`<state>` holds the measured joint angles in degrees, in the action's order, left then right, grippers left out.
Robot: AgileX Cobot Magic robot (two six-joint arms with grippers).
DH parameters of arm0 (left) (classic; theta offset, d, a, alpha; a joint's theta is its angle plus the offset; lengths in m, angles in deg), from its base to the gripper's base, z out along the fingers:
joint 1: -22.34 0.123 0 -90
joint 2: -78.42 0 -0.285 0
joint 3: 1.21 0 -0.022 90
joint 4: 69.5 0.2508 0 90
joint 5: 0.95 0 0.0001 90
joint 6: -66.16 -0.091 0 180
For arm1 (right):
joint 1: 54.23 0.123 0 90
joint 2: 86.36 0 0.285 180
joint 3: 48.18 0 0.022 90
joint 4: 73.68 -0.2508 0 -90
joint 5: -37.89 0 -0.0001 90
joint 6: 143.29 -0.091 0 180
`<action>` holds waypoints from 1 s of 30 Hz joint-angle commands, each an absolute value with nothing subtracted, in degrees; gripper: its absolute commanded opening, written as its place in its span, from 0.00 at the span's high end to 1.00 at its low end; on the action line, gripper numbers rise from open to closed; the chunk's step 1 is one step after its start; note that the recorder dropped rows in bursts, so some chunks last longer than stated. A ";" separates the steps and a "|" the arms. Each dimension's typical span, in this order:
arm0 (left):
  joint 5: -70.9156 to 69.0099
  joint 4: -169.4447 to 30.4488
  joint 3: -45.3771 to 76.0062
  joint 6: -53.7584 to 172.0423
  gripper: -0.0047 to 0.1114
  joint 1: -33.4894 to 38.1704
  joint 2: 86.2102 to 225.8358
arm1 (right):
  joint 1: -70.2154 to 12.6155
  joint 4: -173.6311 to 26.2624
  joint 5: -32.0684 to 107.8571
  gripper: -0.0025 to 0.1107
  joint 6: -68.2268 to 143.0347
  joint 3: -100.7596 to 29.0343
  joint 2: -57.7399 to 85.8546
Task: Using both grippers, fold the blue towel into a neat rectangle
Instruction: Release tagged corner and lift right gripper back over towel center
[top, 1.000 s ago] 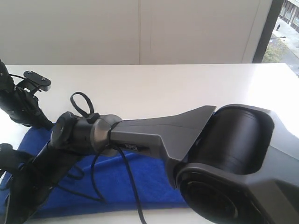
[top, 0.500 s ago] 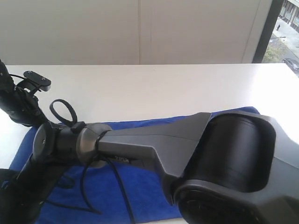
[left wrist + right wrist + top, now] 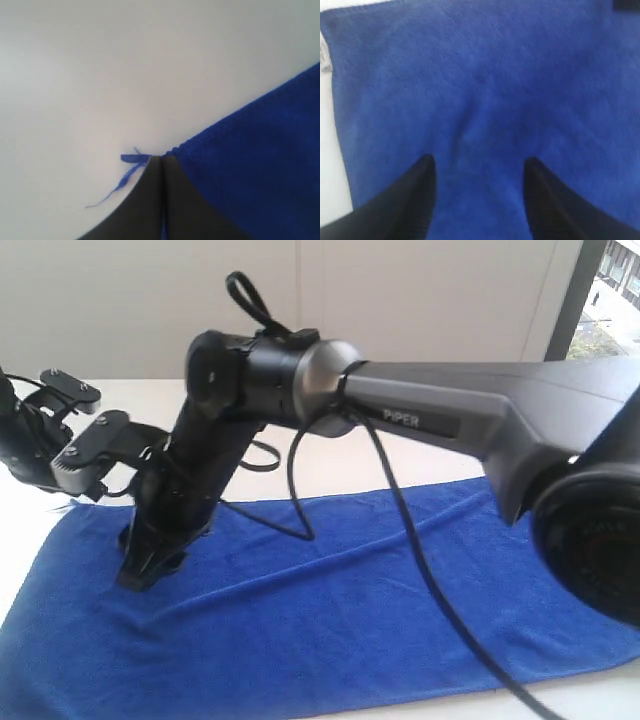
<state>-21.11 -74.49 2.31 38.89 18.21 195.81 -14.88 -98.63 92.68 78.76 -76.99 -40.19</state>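
The blue towel (image 3: 330, 630) lies spread flat across the white table (image 3: 450, 430). My right arm (image 3: 440, 420) reaches across to the towel's left part. Its gripper (image 3: 150, 565) points down well above the cloth. In the right wrist view this gripper (image 3: 477, 165) is open, with bare towel (image 3: 485, 90) between the fingers and a white tag (image 3: 324, 57) at the cloth's edge. My left gripper (image 3: 161, 159) is shut at the towel's hem (image 3: 250, 150), with a sliver of blue in the slit and a loose blue thread (image 3: 122, 177) at its tip. The left arm (image 3: 25, 435) stands at the far left.
A pale wall (image 3: 400, 300) runs behind the table, with a window strip (image 3: 610, 290) at the far right. Cables (image 3: 400, 530) from the right arm hang over the towel. Bare table shows behind the towel and in the left wrist view (image 3: 125, 65).
The right arm has risen from low over the towel to well above it. Its jaws have gone from shut to open. Much more of the towel now shows. The left arm has barely moved.
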 commanded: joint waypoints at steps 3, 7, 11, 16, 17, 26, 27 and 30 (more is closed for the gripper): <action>-27.45 -74.99 2.01 38.96 0.96 18.30 192.38 | -21.63 -97.67 96.79 0.70 76.50 -72.20 -39.60; -32.89 -74.99 2.01 38.96 0.96 18.30 192.78 | -25.30 -97.63 98.58 0.82 76.50 -66.37 -39.58; -34.48 -76.53 2.28 38.96 0.96 18.30 193.80 | -28.68 -97.63 99.44 0.94 76.50 -60.82 -39.01; -32.08 -76.53 2.34 39.05 0.96 18.30 197.04 | -31.01 -97.52 98.32 0.98 76.99 -54.70 -36.44; -31.34 -76.53 2.41 39.20 0.96 18.30 197.87 | -31.11 -97.28 97.60 0.98 76.99 -53.99 -35.95; -31.17 -76.30 2.41 39.28 0.96 18.30 203.06 | -31.73 -97.15 91.60 0.98 76.99 -50.84 -35.09; -31.14 -76.30 2.41 39.28 0.96 18.30 202.87 | -31.84 -97.15 91.48 0.98 77.21 -50.84 -34.49; -31.92 -76.54 1.63 39.28 0.96 18.30 200.40 | -32.35 -96.33 91.05 0.98 77.50 -50.94 -31.50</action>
